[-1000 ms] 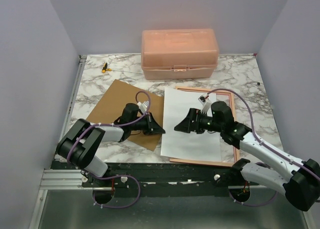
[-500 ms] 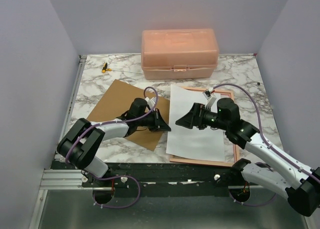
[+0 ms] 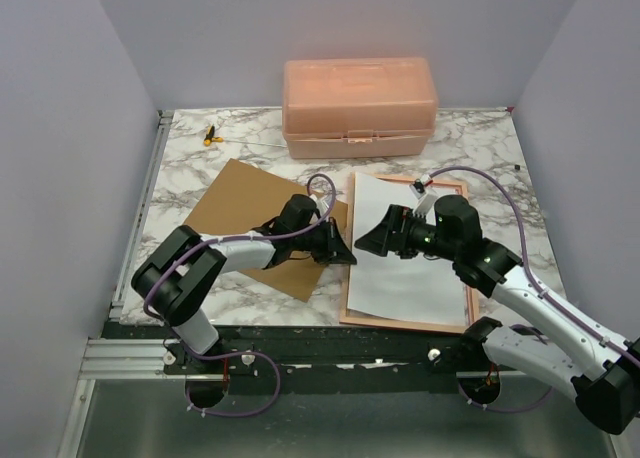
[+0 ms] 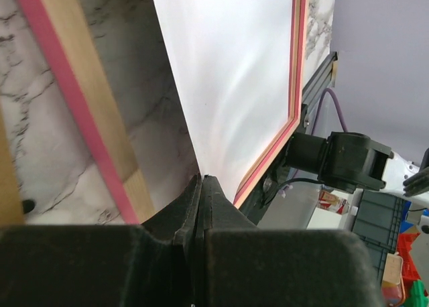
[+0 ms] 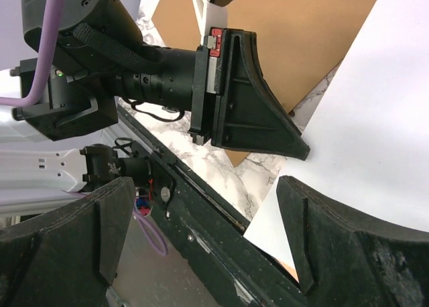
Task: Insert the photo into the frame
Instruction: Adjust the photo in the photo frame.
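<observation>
Photo (image 3: 410, 283), one large thin rectangular sheet with its plain white back up, lies over the one rectangular frame (image 3: 405, 325) of pinkish-red and light wood, on the right half of the white marble tabletop (image 3: 480, 148). The sheet covers most of the frame, whose border shows along the left, near and right sides. In the left wrist view the photo's left edge stands raised above the frame's left rail.

One pincer is at that edge. The left pincer (image 3: 350, 260) is closed, its tip touching the photo's left edge; whether it pinches the sheet I cannot tell. The right pincer (image 3: 362, 243) hangs over the photo's left part with its jaws spread wide, holding nothing.

One plain brown backing board (image 3: 240, 203) lies left of the frame, under the left arm. One salmon-pink plastic lidded box (image 3: 358, 106) sits at the far edge. One small yellow-and-black object (image 3: 209, 134) lies to its left.
</observation>
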Controlling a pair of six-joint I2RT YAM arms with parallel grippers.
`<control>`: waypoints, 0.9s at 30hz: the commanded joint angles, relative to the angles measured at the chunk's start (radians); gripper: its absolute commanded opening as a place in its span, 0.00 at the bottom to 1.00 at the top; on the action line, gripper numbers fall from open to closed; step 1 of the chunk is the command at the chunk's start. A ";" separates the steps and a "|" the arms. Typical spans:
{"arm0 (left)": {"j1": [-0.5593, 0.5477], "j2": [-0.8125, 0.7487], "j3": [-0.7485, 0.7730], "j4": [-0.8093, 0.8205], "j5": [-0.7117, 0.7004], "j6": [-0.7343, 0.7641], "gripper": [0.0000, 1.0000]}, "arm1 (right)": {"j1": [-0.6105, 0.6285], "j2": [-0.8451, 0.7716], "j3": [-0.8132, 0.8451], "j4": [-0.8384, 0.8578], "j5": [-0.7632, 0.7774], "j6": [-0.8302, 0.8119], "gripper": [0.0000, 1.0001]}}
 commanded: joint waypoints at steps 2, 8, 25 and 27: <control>-0.045 0.052 0.082 -0.023 -0.043 -0.012 0.00 | -0.003 -0.021 0.043 -0.057 0.039 -0.028 0.95; -0.077 0.091 0.129 -0.032 -0.055 -0.020 0.00 | -0.003 -0.024 0.068 -0.103 0.061 -0.046 0.95; -0.090 -0.120 0.184 -0.471 -0.412 0.137 0.69 | -0.003 -0.009 0.062 -0.126 0.096 -0.059 0.95; -0.090 -0.153 0.180 -0.502 -0.446 0.140 0.69 | -0.002 0.008 0.062 -0.127 0.101 -0.064 0.95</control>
